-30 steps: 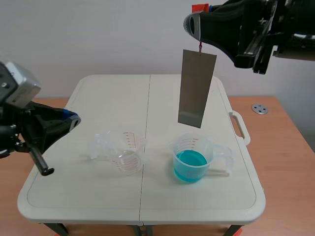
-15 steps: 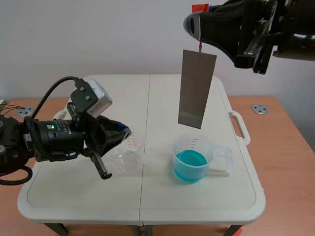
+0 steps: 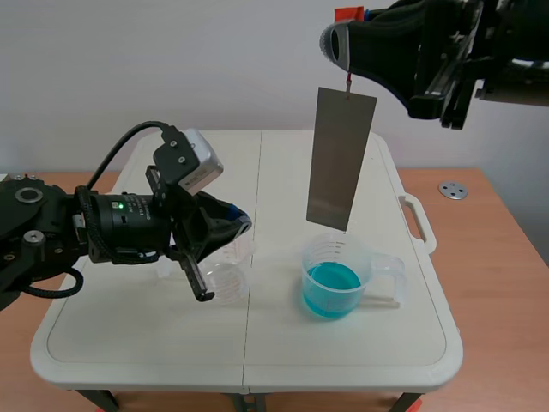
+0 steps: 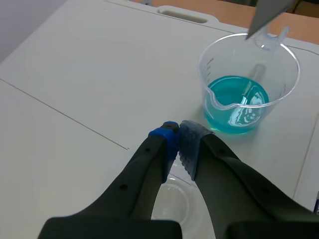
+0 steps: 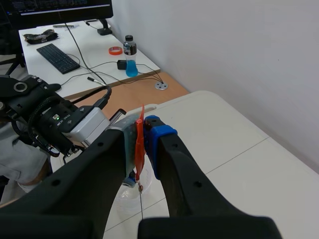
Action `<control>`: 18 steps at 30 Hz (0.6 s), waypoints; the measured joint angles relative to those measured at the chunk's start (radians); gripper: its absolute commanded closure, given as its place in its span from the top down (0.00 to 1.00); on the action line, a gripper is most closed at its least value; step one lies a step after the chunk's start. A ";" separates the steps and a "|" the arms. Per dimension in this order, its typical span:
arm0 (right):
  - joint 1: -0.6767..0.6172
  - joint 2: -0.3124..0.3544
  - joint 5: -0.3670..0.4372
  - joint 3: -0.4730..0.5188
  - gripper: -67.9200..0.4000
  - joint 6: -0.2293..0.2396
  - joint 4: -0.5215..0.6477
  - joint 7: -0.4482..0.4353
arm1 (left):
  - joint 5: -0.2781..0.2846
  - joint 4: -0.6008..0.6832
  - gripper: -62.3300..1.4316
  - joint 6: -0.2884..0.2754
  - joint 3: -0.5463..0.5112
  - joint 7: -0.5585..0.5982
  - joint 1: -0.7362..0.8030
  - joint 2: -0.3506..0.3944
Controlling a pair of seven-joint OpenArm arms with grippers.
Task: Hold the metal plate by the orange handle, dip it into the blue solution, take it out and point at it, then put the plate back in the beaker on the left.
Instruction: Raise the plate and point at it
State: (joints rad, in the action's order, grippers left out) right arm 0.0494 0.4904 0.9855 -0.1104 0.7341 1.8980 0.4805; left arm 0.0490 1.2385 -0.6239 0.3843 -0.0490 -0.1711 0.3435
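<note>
Grey and flat, the rectangular metal plate (image 3: 341, 159) hangs just above the clear beaker of blue solution (image 3: 334, 279), its thin orange handle (image 5: 140, 149) pinched in our right gripper (image 5: 142, 130). Our left gripper (image 4: 178, 142), fingers pressed together, aims towards it from over the empty clear beaker (image 3: 225, 279) on the white table (image 3: 412, 343). We judge this to be the pointing step; putting the plate back in the left beaker is not yet done.

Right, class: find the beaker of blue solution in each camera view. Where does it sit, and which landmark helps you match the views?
Scene view: the blue-solution beaker stands on the cream table, right of its middle seam, below the hanging metal plate.
Left wrist view: the beaker sits beneath the plate's lower corner.
Right wrist view: not in it.
Shared landmark: the table, seen in all three views.
</note>
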 measured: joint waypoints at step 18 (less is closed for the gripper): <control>0.000 0.000 0.031 0.000 0.02 0.000 0.000 0.000 | 0.001 0.000 0.10 0.009 0.000 0.035 0.005 0.002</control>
State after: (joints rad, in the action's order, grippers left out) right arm 0.0494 0.4904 1.0161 -0.1104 0.7341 1.8980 0.4808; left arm 0.0498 1.2385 -0.6151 0.3840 -0.0139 -0.1658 0.3454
